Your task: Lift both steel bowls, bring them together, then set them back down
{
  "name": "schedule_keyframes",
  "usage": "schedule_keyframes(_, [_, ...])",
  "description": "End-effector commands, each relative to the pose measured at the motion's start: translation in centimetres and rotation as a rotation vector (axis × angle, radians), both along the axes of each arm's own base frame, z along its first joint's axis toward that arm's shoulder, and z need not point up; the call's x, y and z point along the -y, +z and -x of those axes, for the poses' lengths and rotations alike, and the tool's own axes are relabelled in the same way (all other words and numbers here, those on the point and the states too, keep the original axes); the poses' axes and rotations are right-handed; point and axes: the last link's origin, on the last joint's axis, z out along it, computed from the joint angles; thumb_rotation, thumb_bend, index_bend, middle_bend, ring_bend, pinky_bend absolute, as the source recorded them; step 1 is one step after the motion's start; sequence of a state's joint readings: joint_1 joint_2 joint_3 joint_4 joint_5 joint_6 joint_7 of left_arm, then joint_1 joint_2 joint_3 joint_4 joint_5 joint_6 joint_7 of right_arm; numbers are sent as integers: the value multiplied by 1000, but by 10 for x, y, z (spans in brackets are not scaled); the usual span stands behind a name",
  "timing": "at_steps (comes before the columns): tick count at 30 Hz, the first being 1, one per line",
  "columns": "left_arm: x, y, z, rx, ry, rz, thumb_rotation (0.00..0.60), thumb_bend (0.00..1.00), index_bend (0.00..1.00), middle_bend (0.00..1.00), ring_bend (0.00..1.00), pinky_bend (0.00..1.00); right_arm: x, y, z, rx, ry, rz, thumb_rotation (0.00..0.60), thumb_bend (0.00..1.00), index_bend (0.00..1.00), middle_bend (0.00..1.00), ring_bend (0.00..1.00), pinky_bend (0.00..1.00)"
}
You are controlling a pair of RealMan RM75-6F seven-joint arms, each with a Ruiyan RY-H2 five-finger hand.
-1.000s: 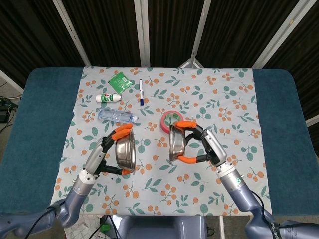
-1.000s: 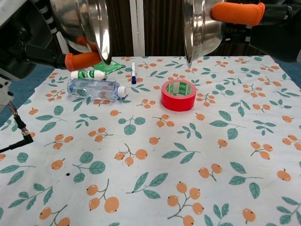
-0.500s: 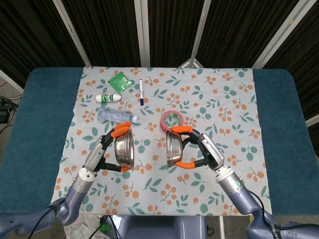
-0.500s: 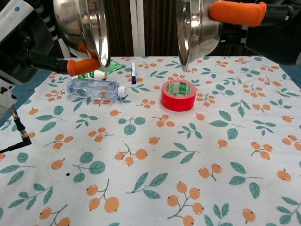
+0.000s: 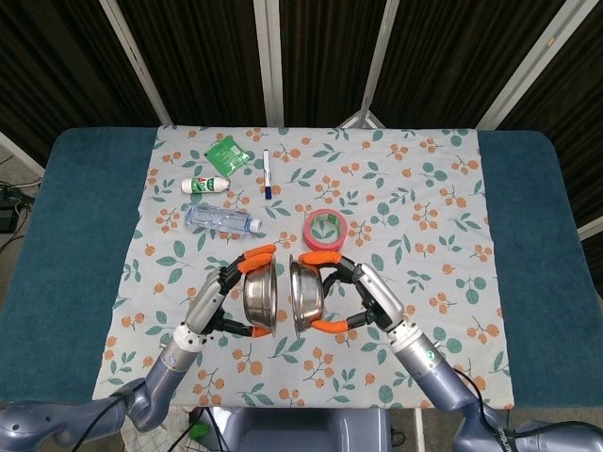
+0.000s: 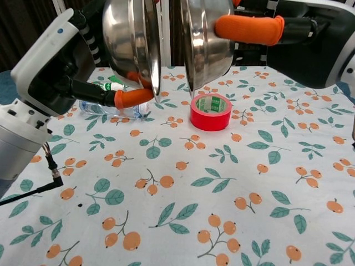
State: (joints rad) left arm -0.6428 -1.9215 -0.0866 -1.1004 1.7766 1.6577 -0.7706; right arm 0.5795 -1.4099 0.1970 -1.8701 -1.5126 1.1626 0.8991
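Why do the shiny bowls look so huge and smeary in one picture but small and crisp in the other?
Chest view: the bowls hang close to the lens, cropped and slightly soft, with streaky reflections. Head view: they sit farther off, so both look small, sharp and evenly lit.

Left bowl [image 5: 259, 299] just beside right bowl [image 5: 304, 298], above the tablecloth [image 5: 424, 207], tape roll [image 5: 325, 228] behind.

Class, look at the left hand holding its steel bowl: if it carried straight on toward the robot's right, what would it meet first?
Most likely the other steel bowl, held by the right hand. The left hand and its steel bowl face it rim to rim across a narrow gap.
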Motion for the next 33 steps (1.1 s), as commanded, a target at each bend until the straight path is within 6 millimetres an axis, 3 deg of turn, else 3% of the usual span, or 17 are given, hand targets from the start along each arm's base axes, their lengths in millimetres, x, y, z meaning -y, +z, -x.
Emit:
schedule_keyframes(1, [1,-5,-3,-7,-10,2,600,86,292,207,146,332,-2,-4,-4,-7,7,-6,600,307,757,445,559,517])
schedule_keyframes(13, [8,-11,-14,26,-35,-4,600,86,292,207,146,332,-11,-17,-16,-32,37,-32,600,308,757,445,558,517])
schedule_keyframes(19, [8,-10,-11,23,-32,-15,600,86,291,207,146,332,-11,-15,-16,-27,28,-23,600,308,757,445,558,517])
schedule_keyframes(33, [-7,37,26,-80,10,-131,600,86,294,207,146,332,16,31,33,-117,-47,133,600,308,762,445,559,517])
